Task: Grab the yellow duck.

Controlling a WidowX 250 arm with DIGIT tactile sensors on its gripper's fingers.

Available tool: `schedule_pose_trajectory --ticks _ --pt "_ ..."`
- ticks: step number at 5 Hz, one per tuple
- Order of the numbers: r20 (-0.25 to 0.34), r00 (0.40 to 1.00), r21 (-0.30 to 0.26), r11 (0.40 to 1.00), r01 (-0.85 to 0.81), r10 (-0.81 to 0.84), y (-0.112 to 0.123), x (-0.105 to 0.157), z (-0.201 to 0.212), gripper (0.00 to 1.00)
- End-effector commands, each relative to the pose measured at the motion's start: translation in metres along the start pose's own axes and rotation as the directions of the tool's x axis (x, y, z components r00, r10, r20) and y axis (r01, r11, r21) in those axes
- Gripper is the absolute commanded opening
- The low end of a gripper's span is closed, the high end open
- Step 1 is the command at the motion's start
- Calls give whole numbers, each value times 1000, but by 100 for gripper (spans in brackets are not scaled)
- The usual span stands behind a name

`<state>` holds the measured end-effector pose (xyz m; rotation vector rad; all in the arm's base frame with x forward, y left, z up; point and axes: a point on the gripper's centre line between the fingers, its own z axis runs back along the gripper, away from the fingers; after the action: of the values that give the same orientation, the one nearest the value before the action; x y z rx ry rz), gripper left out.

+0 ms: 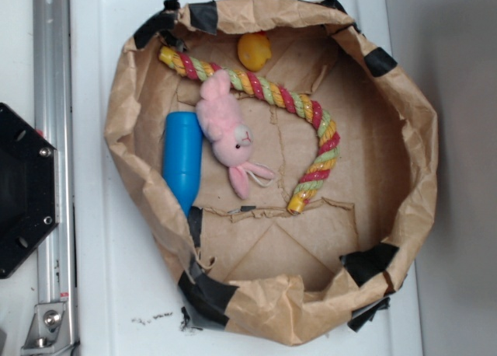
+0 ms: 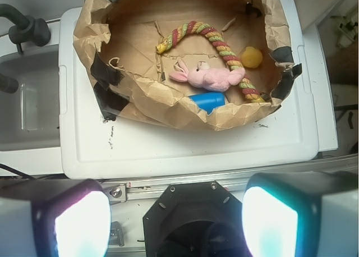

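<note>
Gaping end effector (image 2: 176,223), nothing held.

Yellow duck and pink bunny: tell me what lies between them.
In the exterior view, the twisted rope runs between the yellow duck and the pink bunny, touching the bunny.

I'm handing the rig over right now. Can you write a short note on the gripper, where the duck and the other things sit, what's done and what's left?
Gripper: jaws open and empty, pulled back over the robot base, well short of the paper bin.
Yellow duck: on the bin floor against the wall, beside the rope, not touched.
Pink bunny lies across the rope, with the blue cylinder next to it.
Done: nothing yet.
Left: reach into the bin, close on the duck, lift it.
</note>
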<state>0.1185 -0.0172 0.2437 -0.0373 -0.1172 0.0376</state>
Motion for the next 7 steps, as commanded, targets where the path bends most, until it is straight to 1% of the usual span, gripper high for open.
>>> schedule_pose_trajectory --ticks 1,2,3,4,5,6,7 --pt "0 1000 0 1000 0 0 0 0 0 100" --pt "152 959 -4 971 -240 237 30 49 -13 100" --pt "193 863 -79 885 -460 466 37 89 -38 100" --pt "262 704 -128 746 -653 661 43 119 -83 100" --pt "307 528 -74 573 -816 792 65 134 -130 100" --pt "341 416 -34 454 -891 843 84 138 -154 100" --pt "380 403 33 423 -906 833 100 135 -172 100"
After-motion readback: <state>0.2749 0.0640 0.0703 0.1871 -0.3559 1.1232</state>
